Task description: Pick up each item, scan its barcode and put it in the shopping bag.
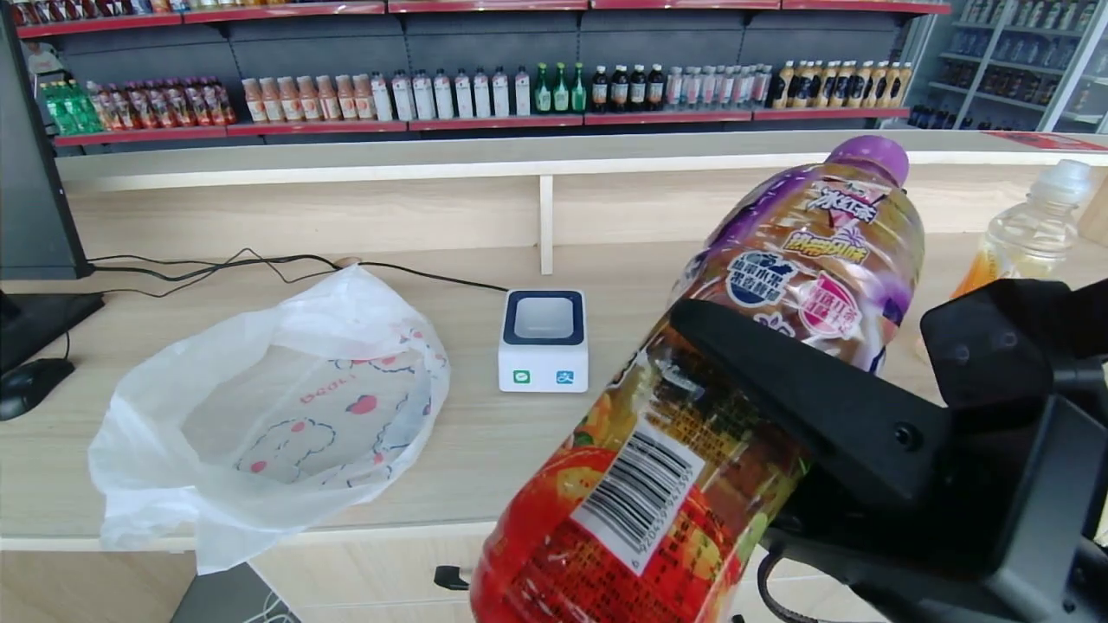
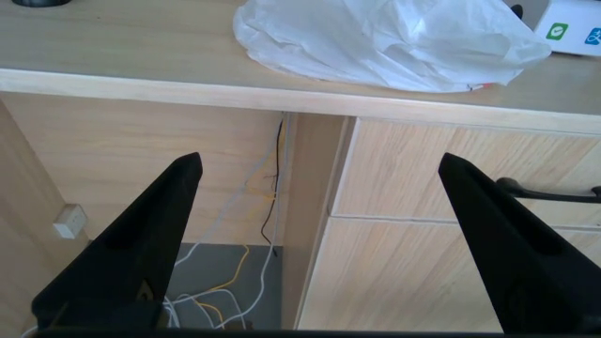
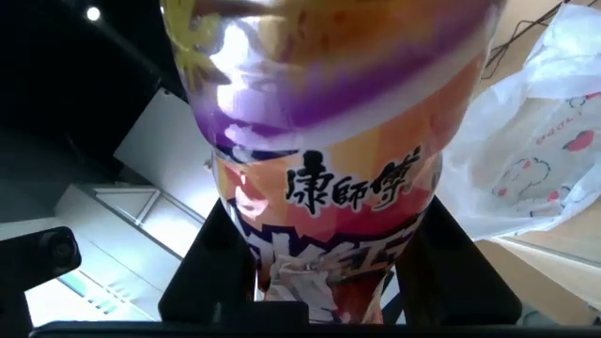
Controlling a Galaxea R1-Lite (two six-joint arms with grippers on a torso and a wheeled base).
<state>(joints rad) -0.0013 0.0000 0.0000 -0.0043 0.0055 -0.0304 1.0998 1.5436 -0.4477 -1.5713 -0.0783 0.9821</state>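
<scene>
A large drink bottle [image 1: 692,415] with a purple cap and a red, orange and purple label is held tilted in the air, close to the head camera, barcode facing it. My right gripper [image 1: 779,389] is shut on the bottle's middle; the bottle [image 3: 329,160] sits between its fingers [image 3: 211,268]. A white barcode scanner [image 1: 544,340] stands on the counter to the left of the bottle. The white plastic shopping bag [image 1: 277,415] lies open on the counter further left; its edge [image 2: 385,42] hangs near the counter front. My left gripper [image 2: 319,244] is open, low in front of the counter's cabinet.
A second bottle [image 1: 1030,229] with pale liquid stands at the back right. A monitor base and a mouse [image 1: 30,385] sit at the left edge, with black cables [image 1: 216,264] running behind the bag. A raised counter ledge and drink shelves lie behind.
</scene>
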